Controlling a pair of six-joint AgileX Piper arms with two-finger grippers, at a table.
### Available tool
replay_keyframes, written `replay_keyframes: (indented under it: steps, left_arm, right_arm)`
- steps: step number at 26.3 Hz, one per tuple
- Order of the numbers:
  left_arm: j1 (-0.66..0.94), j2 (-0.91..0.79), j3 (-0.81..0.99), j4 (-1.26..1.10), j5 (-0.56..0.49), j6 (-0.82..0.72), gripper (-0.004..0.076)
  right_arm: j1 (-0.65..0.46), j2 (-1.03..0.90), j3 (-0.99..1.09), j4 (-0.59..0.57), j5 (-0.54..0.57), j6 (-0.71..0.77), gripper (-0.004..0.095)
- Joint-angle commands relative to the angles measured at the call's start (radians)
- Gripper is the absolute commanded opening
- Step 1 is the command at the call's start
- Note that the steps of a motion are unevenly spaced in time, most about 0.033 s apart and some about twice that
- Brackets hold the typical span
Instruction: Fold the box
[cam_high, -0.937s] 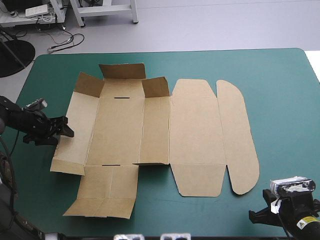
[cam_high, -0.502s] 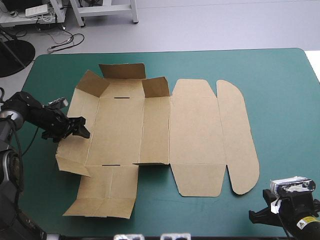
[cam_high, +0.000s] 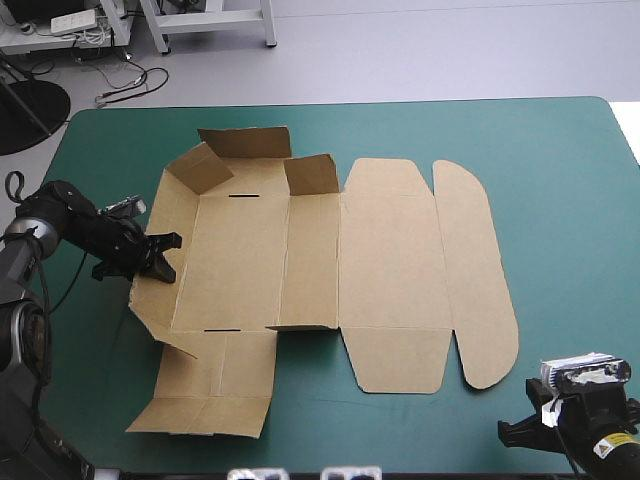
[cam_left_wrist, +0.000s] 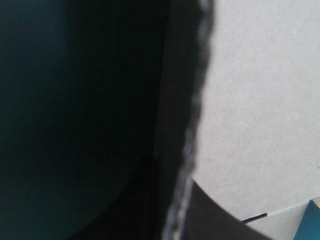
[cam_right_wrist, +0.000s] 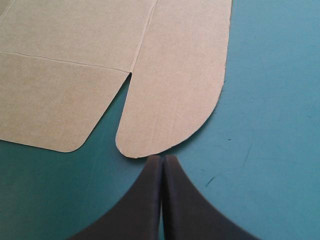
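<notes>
From where I stand the left arm (cam_high: 70, 222) is black and grey, built of rounded, knuckly segments, with the left gripper (cam_high: 170, 257) at its 3 o'clock end carrying 2 black fins. The right arm (cam_high: 580, 428), at the table's 5 o'clock corner, is black with 1 small yellow label. The right gripper (cam_right_wrist: 162, 162) has 2 smooth, matte, curved fingers.

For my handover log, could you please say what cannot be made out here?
Left wrist view: the brown cardboard box fills it; shadow hides whatever lies beside its raised wall.
High view: that wall hides the teal-green table cover under it, at the left gripper.
Right wrist view: the frame cuts off most of the box.
</notes>
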Motion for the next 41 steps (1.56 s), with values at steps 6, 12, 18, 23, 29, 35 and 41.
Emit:
replay_keyframes:
  steps: [6, 12, 18, 23, 29, 35, 41]
  left_arm:
    - [-0.054, -0.071, -0.068, 0.0, 0.016, 0.162, -0.001]
    - [-0.193, -0.16, -0.235, 0.189, -0.015, 0.255, -0.001]
    - [-0.455, -0.185, -0.446, 0.509, -0.105, 0.28, -0.001]
    - [-0.623, -0.185, -0.473, 0.698, -0.221, 0.3, -0.001]
    - [-0.858, -0.185, -0.473, 0.835, -0.316, 0.328, -0.001]
    - [-1.03, -0.185, -0.469, 0.907, -0.311, 0.328, -0.001]
    - [-1.08, -0.163, -0.425, 0.945, -0.359, 0.328, -0.001]
  right_arm:
    - [0.003, 0.012, -0.026, 0.014, -0.054, -0.008, -0.002]
    - [0.003, 0.012, -0.026, 0.014, -0.054, -0.008, -0.002]
    - [0.003, 0.012, -0.026, 0.014, -0.054, -0.008, -0.002]
    - [0.003, 0.012, -0.026, 0.014, -0.054, -0.008, -0.002]
    - [0.003, 0.012, -0.026, 0.014, -0.054, -0.008, -0.002]
    - [0.003, 0.012, -0.026, 0.011, -0.054, -0.006, -0.002]
    - [0.003, 0.014, -0.026, -0.014, -0.064, 0.033, -0.002]
